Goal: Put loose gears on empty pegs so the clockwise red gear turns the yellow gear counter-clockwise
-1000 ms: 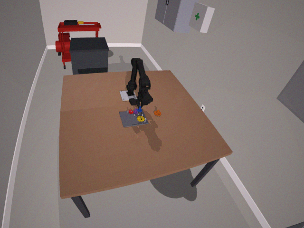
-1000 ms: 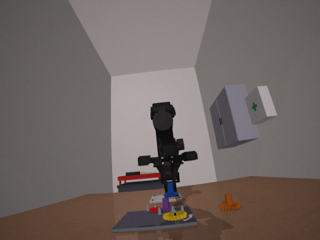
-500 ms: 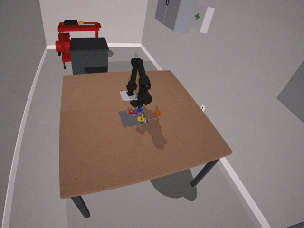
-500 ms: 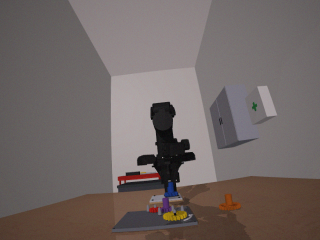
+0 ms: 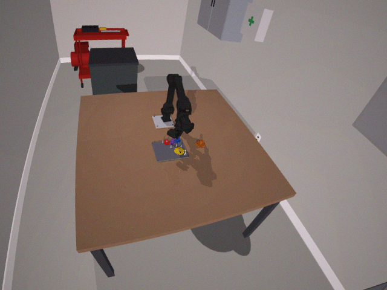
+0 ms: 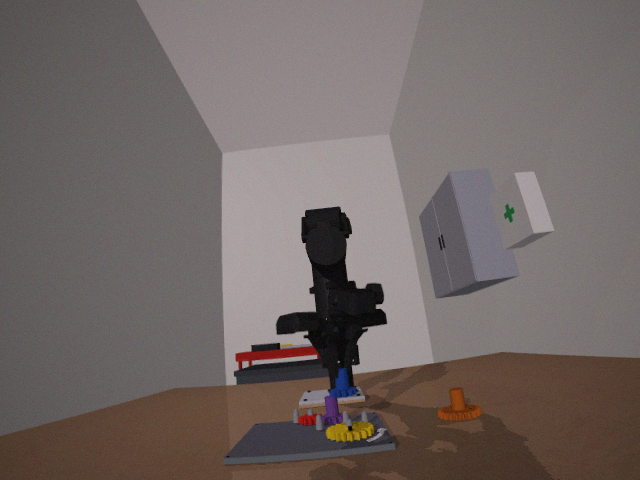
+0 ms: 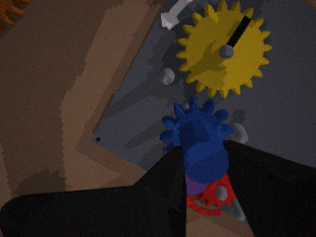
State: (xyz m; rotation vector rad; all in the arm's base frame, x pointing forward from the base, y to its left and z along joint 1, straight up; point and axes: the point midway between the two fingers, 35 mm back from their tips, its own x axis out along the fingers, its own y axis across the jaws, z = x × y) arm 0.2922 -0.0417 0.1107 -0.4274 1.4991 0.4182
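My gripper is shut on the handle of the blue gear and holds it above the board's far part. The grey board carries the red gear, the purple gear beside it, and the yellow gear with its black stripe. In the wrist view the blue gear hides most of the purple one. Bare grey pegs stand around them. The orange gear stands on the table.
The white arrow lies beside the yellow gear. The arm's white base plate is behind the board. The brown table extends around the board. A dark cabinet and a red machine stand beyond the table.
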